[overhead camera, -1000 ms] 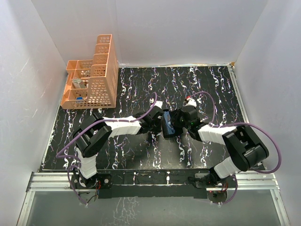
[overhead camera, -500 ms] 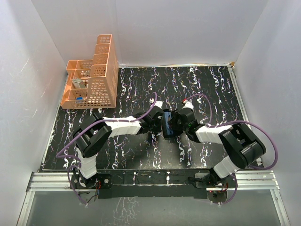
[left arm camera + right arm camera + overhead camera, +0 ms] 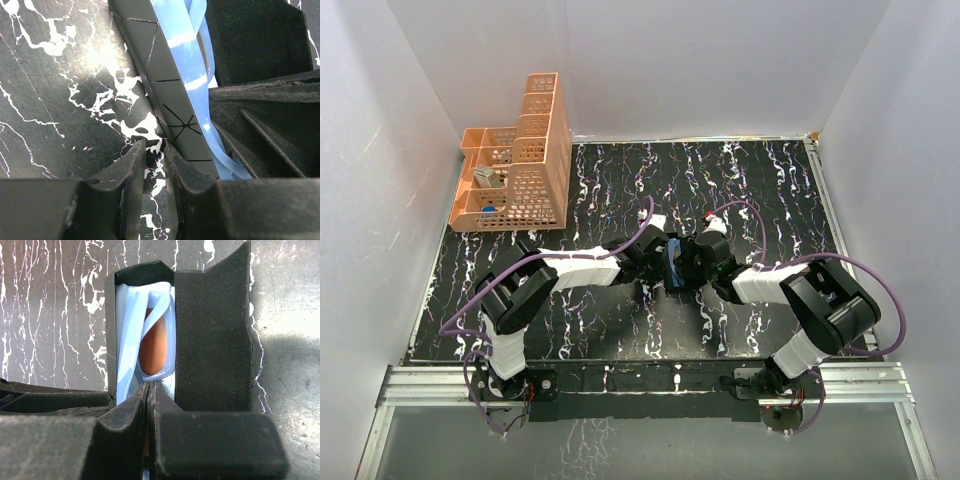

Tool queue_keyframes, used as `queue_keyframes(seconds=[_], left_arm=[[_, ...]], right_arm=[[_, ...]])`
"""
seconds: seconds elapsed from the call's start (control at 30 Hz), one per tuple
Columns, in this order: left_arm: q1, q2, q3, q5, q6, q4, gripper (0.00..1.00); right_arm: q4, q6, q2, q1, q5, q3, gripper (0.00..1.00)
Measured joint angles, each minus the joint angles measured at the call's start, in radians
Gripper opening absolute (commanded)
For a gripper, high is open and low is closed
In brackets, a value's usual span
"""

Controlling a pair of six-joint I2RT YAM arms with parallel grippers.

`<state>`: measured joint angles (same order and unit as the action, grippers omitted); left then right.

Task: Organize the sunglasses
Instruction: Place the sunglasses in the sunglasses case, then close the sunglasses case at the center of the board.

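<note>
The black glasses case (image 3: 671, 244) lies open mid-table between my two grippers. The sunglasses (image 3: 131, 340), a blue frame with an orange-tinted lens (image 3: 156, 347), lie inside it beside the black flocked lid (image 3: 210, 340). My right gripper (image 3: 150, 390) is shut on the near rim of the sunglasses. In the top view only a sliver of blue (image 3: 675, 272) shows. My left gripper (image 3: 155, 155) rests on the table against the case's outer wall (image 3: 170, 95), jaws nearly together with only marble between them. The blue frame (image 3: 182, 40) shows above that wall.
An orange mesh organizer (image 3: 515, 170) with several compartments stands at the back left corner. White walls surround the black marbled table (image 3: 770, 190). Both arms meet at the case, purple cables looping above them.
My right gripper has moved left, in over the case, and covers more of the blue frame. The left arm has stayed put.
</note>
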<state>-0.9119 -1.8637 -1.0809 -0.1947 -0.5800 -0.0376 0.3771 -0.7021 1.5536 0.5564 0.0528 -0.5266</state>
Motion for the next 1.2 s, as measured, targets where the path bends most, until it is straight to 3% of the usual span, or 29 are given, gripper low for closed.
queue_keyframes(seconds=[0.83, 1.2], left_arm=[[0.000, -0.002, 0.000, 0.000, 0.000, 0.000, 0.21], [0.000, -0.002, 0.000, 0.000, 0.005, 0.000, 0.21]], right_arm=[[-0.091, 0.043, -0.119, 0.003, 0.117, -0.001, 0.00], [-0.204, 0.077, -0.259, -0.021, 0.266, -0.001, 0.00]])
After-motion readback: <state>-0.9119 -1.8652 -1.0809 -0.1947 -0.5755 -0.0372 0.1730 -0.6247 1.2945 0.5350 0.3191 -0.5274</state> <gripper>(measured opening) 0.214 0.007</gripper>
